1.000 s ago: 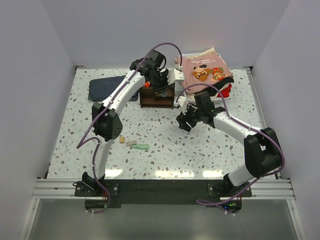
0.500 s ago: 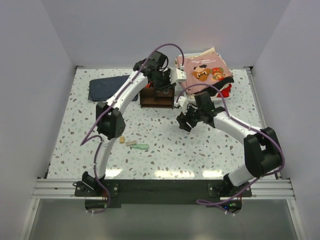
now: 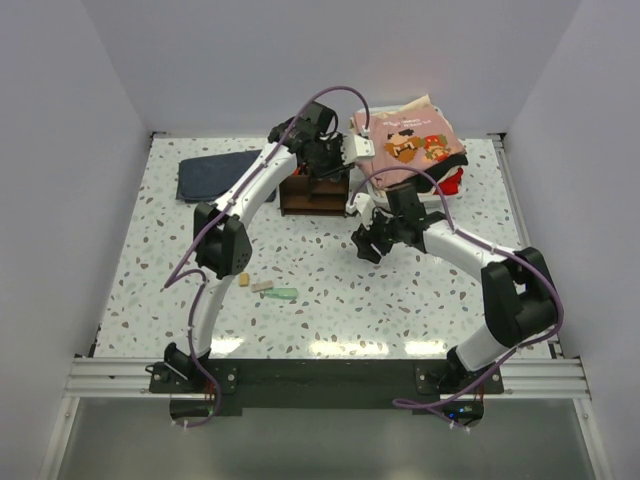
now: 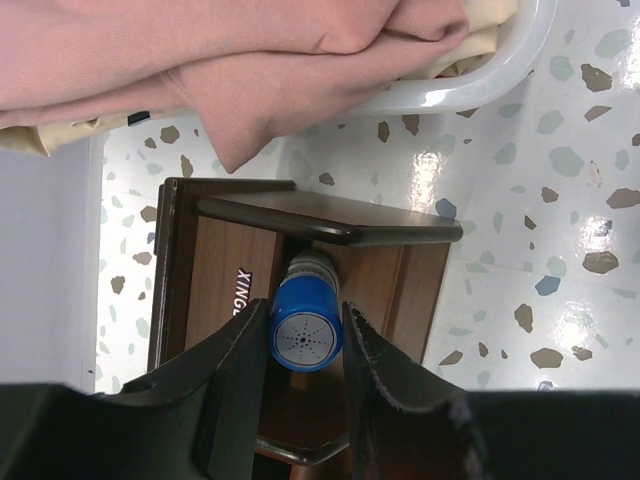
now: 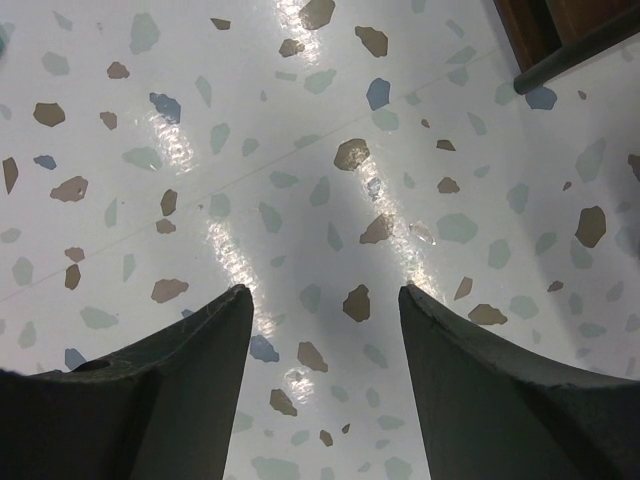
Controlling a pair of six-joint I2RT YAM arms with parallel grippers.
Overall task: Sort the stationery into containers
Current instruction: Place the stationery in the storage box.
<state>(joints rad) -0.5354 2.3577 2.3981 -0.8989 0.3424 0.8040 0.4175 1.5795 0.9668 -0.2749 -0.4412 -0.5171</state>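
My left gripper [image 4: 305, 310] hangs over the dark brown wooden organiser [image 4: 215, 270], its jaws closed on the blue cap of a tiny bottle [image 4: 306, 338] that points down into a compartment. In the top view this gripper [image 3: 323, 166] is above the organiser [image 3: 313, 197]. My right gripper [image 5: 322, 292] is open and empty above bare speckled table, just right of the organiser in the top view [image 3: 366, 242]. A tan eraser [image 3: 243, 281], a pale eraser [image 3: 262, 287] and a green item [image 3: 283, 294] lie at the front left.
A dark blue folded cloth [image 3: 215, 175] lies at the back left. A white bin with pink clothes [image 3: 410, 135] stands to the right of the organiser and shows in the left wrist view [image 4: 480, 85]. An organiser corner [image 5: 560, 40] shows at the right wrist view's top right.
My left gripper has shifted slightly back and right over the organiser. My right arm has edged a little left, toward the organiser.
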